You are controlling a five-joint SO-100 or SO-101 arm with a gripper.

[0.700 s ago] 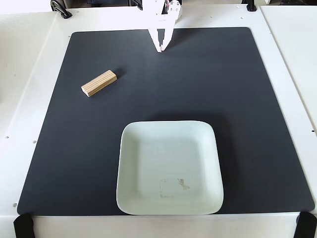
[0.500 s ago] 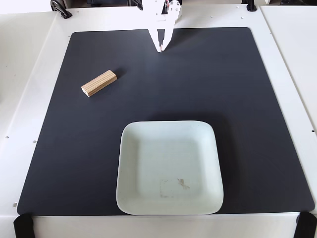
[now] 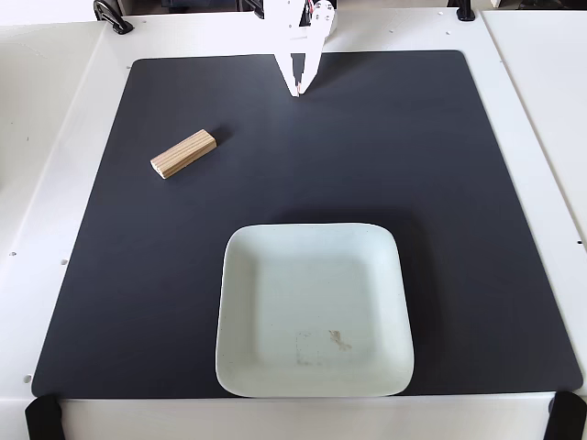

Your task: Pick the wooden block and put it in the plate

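1. A white table [image 3: 55, 82] fills the fixed view, with narrow seams running along its left and right sides.
2. A large matte black rectangular mat [image 3: 440, 183] covers most of the table, its rounded corners leaving a white border all around.
3. A pale mint-white square plate [image 3: 257, 275] with rounded corners and a raised rim sits on the mat near its bottom edge, slightly right of centre. Inside it, toward the lower middle, shows a faint rectangular smudge.
4. The white two-finger gripper [image 3: 299, 91] reaches in from the top edge at the middle, pointing down over the upper part of the mat. Its fingers taper to a point with barely any gap between them, pressed together and holding nothing.
5. A small light-tan rectangular wooden block [image 3: 183, 153] with striped grain lies flat on the mat in the upper left, tilted diagonally. It is well apart from both the plate and the gripper.
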